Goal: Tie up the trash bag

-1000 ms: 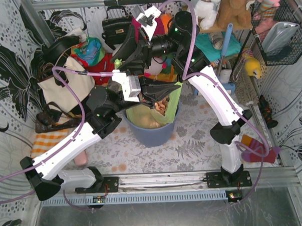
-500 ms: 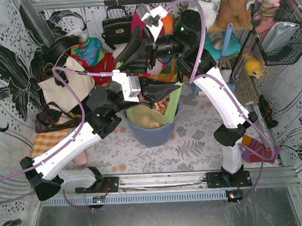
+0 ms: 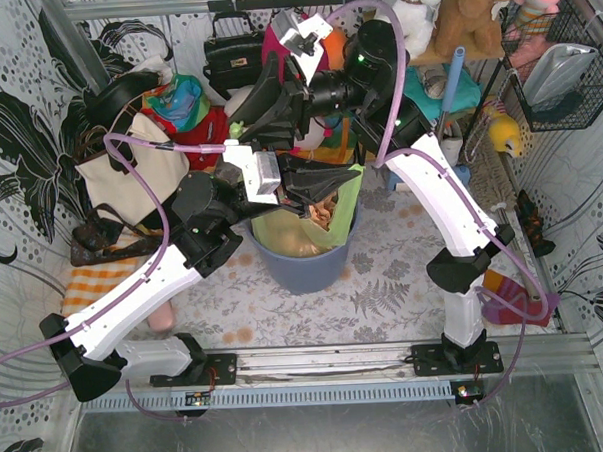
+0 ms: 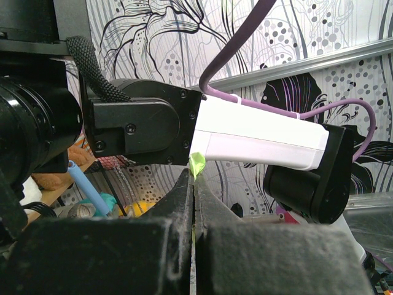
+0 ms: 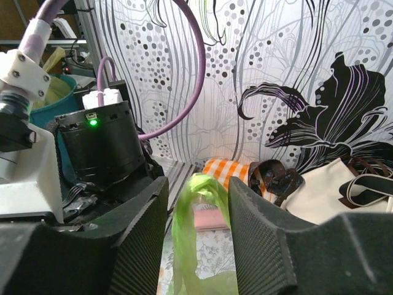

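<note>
Thin crinkled trash bag [image 5: 191, 236] — left gripper [image 4: 193, 184] pinching it; right gripper [image 5: 196, 187] partly open

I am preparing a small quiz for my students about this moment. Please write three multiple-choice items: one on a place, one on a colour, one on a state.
1. Where does the trash bag sit?
A) in the blue-grey bin
B) spread flat beside the arms' bases
C) lifted wholly into the air

2. What colour is the plastic strip inside the right gripper?
A) red
B) light green
C) black

3. What is the state of the left gripper?
A) wide open, nothing in it
B) shut on a sliver of the bag
C) shut on brown paper

Answers:
1 A: the top view shows the bag standing inside the bin's rim.
2 B: the right wrist view shows a light-green twisted strip in the gap.
3 B: the left wrist view shows the gripper pressed together, with a green tip sticking out.
</note>
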Controlling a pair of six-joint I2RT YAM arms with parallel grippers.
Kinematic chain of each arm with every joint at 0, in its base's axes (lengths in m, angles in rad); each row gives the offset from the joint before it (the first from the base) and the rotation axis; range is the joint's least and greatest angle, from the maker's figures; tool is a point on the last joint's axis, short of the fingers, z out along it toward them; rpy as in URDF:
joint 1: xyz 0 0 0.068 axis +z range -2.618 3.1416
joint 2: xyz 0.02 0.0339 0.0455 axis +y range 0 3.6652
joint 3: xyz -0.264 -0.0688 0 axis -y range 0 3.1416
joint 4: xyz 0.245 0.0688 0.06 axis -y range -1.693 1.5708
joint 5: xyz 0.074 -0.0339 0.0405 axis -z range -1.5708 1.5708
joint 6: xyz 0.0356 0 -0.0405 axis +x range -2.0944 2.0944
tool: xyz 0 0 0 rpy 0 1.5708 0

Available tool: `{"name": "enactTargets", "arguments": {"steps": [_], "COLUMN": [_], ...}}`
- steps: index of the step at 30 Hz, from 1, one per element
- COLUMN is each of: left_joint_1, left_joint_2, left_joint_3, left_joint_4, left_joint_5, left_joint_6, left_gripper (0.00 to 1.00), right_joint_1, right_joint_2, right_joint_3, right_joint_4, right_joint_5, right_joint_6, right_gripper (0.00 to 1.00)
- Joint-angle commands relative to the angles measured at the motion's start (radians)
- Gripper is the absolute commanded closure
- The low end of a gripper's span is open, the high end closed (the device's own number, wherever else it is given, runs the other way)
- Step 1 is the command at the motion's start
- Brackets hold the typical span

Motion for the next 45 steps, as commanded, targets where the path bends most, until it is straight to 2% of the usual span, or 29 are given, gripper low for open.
{"name": "enactTargets", "arguments": {"steps": [1, 4, 6, 11, 12, 21, 26, 32, 39, 45], "left_joint_1": [0.008, 0.008, 0.008, 0.008, 0.008, 0.007, 0.008, 0.008, 0.009, 0.011], "left_joint_2": [-0.026, -0.025, -0.026, -0.026, -0.026, -0.029, -0.043, -0.063, -0.088, -0.109], "left_joint_3": [0.0, -0.001, 0.0, 0.001, 0.0, 0.003, 0.004, -0.019, -0.062, -0.09], "left_joint_4": [0.041, 0.042, 0.042, 0.042, 0.042, 0.04, 0.021, 0.019, 0.068, 0.072], "left_joint_5": [0.012, 0.01, 0.011, 0.011, 0.01, -0.011, -0.071, -0.162, -0.27, -0.308], "left_joint_6": [0.001, 0.001, 0.0, -0.001, -0.001, 0.006, 0.04, 0.09, 0.102, 0.11], "left_gripper": [1.0, 1.0, 1.0, 1.0, 1.0, 1.0, 1.0, 1.0, 1.0, 1.0], "right_joint_1": [0.007, 0.007, 0.007, 0.007, 0.007, 0.007, 0.007, 0.007, 0.007, 0.007], "right_joint_2": [-0.04, -0.04, -0.04, -0.043, -0.045, -0.078, -0.129, -0.218, -0.344, -0.452], "right_joint_3": [-0.016, -0.016, -0.016, -0.019, -0.023, -0.058, -0.098, -0.216, -0.368, -0.543], "right_joint_4": [-0.017, -0.019, -0.02, 0.006, 0.016, 0.041, -0.045, -0.147, -0.171, -0.19], "right_joint_5": [0.007, 0.008, 0.011, 0.028, 0.033, 0.171, 0.372, 0.689, 0.878, 1.077], "right_joint_6": [-0.051, -0.053, -0.051, -0.037, -0.029, 0.004, -0.025, -0.025, 0.062, 0.149], "right_gripper": [0.58, 0.63, 0.7, 0.98, 1.0, 1.0, 1.0, 1.0, 1.0, 1.0]}}
